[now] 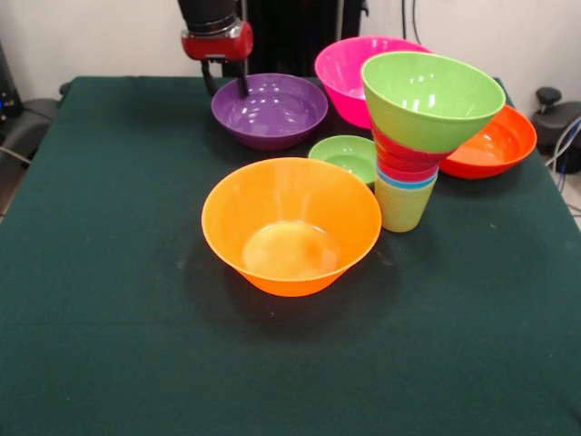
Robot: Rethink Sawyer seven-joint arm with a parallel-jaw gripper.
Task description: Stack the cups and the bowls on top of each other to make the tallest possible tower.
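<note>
The tower stands right of centre: a yellow-green cup (402,207) lowest, a blue cup's rim (406,182) above it, red pieces (407,160) nested above that, and a lime green bowl (432,100) on top, leaning a little. My gripper (226,85) is open at the far left rim of the purple bowl (270,111), with one finger outside the rim and one over the bowl's inside. A big orange bowl (290,227) sits in the middle. A small green bowl (345,154) lies between it and the tower.
A big pink bowl (349,68) stands at the back behind the tower. A red-orange bowl (495,145) lies to the tower's right, near the edge of the green-covered table (109,300). Cables and dark equipment show beyond both table sides.
</note>
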